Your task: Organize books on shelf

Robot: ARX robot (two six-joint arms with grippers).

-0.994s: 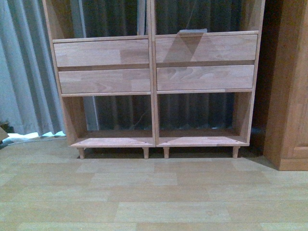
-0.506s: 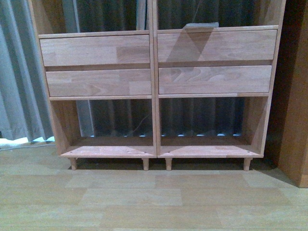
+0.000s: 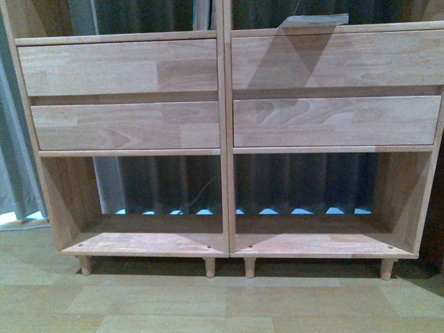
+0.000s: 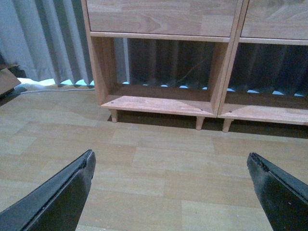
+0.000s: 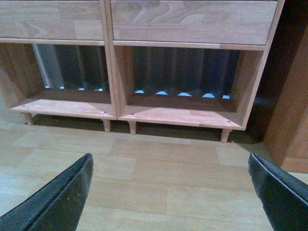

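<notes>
The light-wood shelf [image 3: 223, 139] fills the front view, with two drawer fronts per column over open, bare bottom compartments. A flat pale-grey thing [image 3: 313, 20] lies on the ledge above the right drawers; I cannot tell whether it is one of the books. No other book shows in any view. My left gripper [image 4: 169, 155] hangs open over the wooden floor, in front of the shelf's left column [image 4: 159, 101], with nothing between its black fingers [image 4: 72, 192]. My right gripper [image 5: 169, 157] is also open and holds nothing, facing the right column [image 5: 183, 113].
Grey curtains [image 4: 43, 43] hang behind and to the left of the shelf. A darker brown cabinet [image 5: 293, 96] stands close on the shelf's right side. A cardboard corner [image 4: 7, 79] lies on the floor at the far left. Light plank flooring [image 3: 208, 305] runs in front.
The front view has closed in on the shelf, which now looms larger and fills the frame. The brown cabinet and most of the left curtain have slipped out of that view.
</notes>
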